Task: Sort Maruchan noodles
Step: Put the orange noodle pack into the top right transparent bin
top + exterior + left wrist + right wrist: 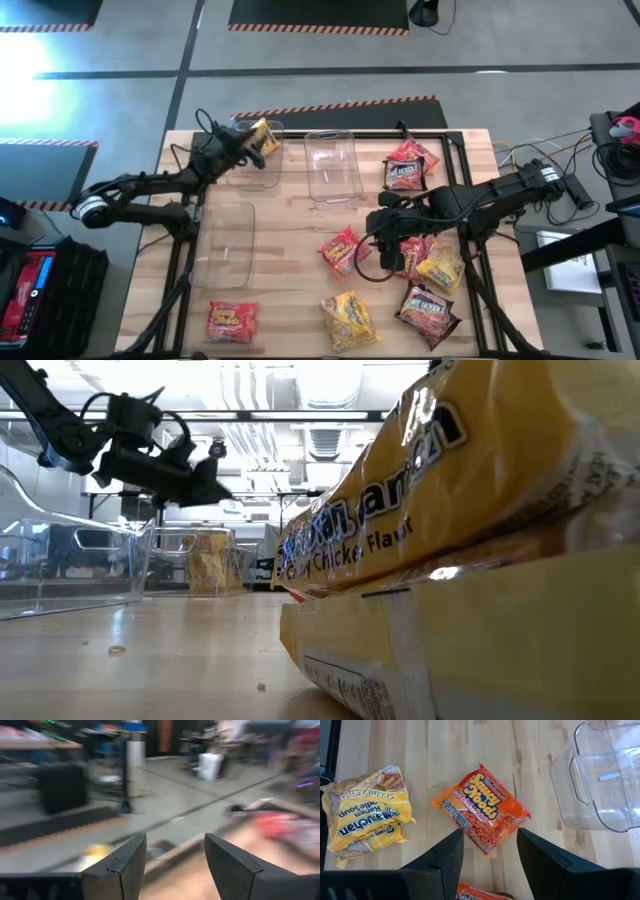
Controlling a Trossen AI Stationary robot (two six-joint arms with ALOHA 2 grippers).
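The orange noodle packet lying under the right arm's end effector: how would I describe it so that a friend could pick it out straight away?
Start at the wooden table and go to its middle, just below the clear bin at the far edge. The orange noodle packet lies there alone on bare wood, slightly tilted, with the open right end effector above and beside it. Unlike the packets heaped to its right, nothing touches it.

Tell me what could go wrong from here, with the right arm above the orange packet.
1. The right gripper hangs with jaws open over the orange packet; the packet lies flat and crinkly, so the jaws may slip off it.
2. Another orange packet lies close under the gripper and could be pinched along.
3. The clear bin stands near; a swing could knock it.
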